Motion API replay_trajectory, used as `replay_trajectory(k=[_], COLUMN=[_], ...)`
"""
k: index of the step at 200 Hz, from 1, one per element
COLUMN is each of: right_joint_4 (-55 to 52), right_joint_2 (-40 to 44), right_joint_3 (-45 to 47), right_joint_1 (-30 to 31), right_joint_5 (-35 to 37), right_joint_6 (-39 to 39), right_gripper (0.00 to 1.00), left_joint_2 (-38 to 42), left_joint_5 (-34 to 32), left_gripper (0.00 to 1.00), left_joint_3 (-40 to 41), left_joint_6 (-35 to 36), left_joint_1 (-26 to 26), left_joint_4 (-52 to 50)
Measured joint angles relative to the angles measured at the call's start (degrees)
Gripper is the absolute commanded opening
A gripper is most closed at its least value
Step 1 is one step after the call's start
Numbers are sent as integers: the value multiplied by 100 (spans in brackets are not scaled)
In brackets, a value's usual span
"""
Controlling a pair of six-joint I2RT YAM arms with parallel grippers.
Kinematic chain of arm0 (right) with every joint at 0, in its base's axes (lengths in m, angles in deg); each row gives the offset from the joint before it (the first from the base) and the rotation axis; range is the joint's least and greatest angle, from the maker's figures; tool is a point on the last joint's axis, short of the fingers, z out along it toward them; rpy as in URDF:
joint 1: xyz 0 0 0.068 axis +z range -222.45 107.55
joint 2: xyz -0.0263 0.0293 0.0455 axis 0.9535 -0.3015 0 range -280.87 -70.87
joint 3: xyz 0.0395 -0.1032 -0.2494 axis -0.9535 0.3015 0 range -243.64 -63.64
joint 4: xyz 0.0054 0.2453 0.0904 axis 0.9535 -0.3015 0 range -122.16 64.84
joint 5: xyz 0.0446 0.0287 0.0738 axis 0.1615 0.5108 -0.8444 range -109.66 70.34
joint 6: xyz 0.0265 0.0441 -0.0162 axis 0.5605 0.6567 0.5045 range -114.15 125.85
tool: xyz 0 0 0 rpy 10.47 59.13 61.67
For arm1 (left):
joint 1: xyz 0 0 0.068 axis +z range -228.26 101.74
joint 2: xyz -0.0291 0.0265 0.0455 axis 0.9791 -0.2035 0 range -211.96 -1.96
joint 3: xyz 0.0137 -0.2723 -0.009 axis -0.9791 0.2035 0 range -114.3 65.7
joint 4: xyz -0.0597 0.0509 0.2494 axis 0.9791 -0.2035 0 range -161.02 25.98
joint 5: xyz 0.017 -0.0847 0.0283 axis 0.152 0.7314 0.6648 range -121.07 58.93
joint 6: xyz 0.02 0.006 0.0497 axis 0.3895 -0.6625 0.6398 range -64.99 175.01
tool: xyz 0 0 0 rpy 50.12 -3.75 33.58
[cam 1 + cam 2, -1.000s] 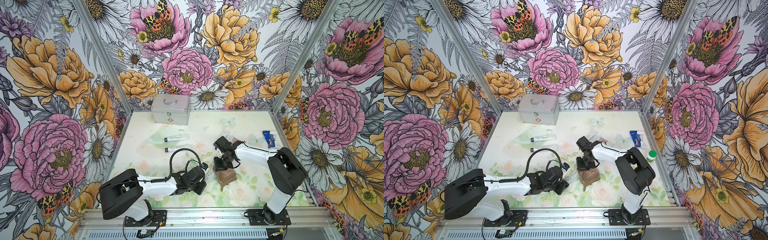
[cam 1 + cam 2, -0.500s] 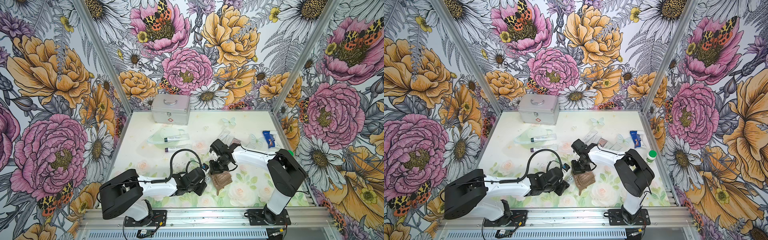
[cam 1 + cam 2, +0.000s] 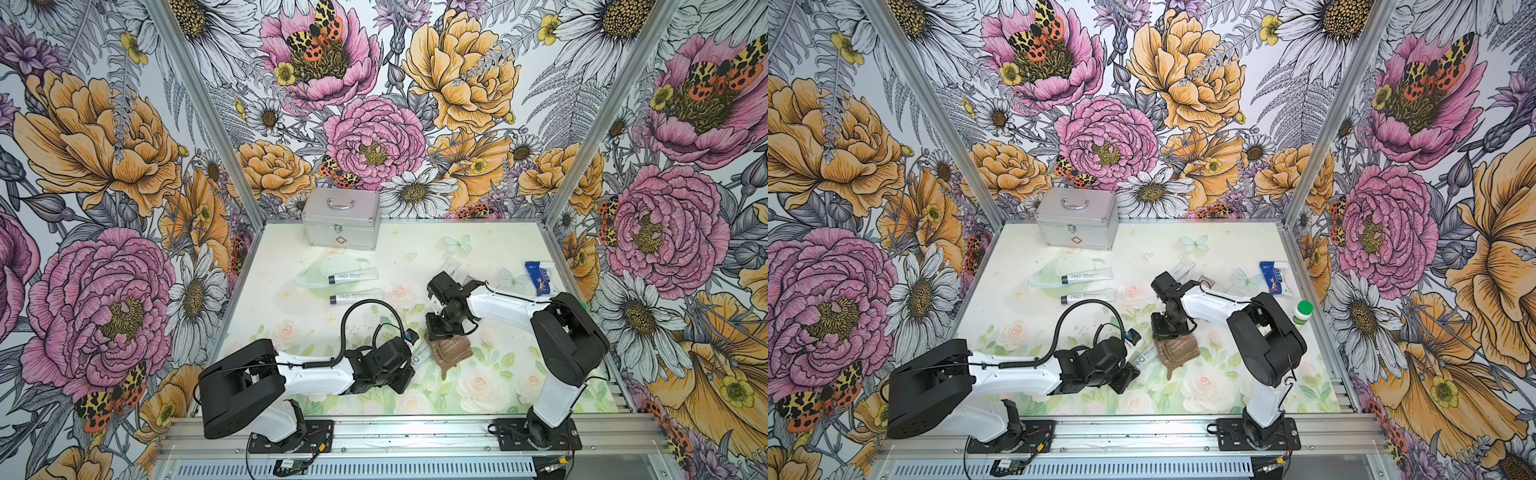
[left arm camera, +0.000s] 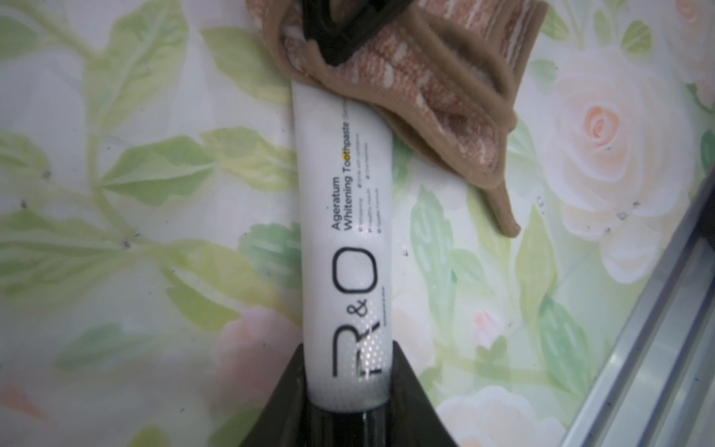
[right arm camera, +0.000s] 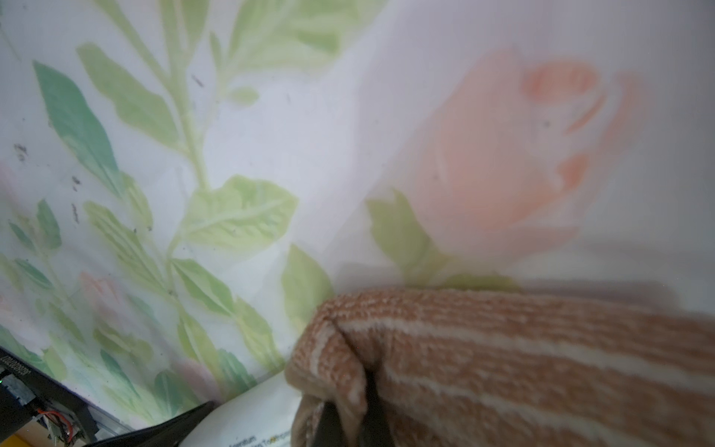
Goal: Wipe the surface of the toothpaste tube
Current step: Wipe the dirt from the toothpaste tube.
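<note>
The left gripper (image 4: 348, 387) is clenched on the cap end of the white R&O toothpaste tube (image 4: 344, 216), which stretches straight out from its fingers over the floral tabletop (image 4: 154, 271). The right gripper (image 5: 350, 422) grasps a brown striped cloth (image 5: 522, 367), which drapes over the tube's far end.
</note>
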Motion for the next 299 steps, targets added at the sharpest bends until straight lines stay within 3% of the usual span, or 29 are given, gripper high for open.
replay_trajectory(k=[28, 83, 157, 209, 250, 299], right_joint_4=[146, 413, 28, -70, 39, 184], right_joint_2=[173, 315, 273, 321, 667, 715], right_joint_3=[166, 501, 481, 413, 651, 800], right_joint_1=[387, 260, -319, 42, 586, 553], right_joint_5=[-267, -446, 313, 396, 68, -11], right_joint_6=[144, 164, -120, -59, 173, 236], right_gripper=[0, 0, 0, 0, 0, 0], left_joint_2=[15, 72, 254, 31, -50, -50], left_joint_5=[-2, -17, -619, -691, -693, -713], left_gripper=[30, 29, 29, 29, 29, 29], left_joint_3=[17, 46, 133, -55, -149, -153], left_joint_6=[-15, -15, -17, 0, 9, 9], left_joint_1=[-13, -50, -527, -586, -592, -601], left_joint_4=[-4, -2, -52, -260, -310, -323])
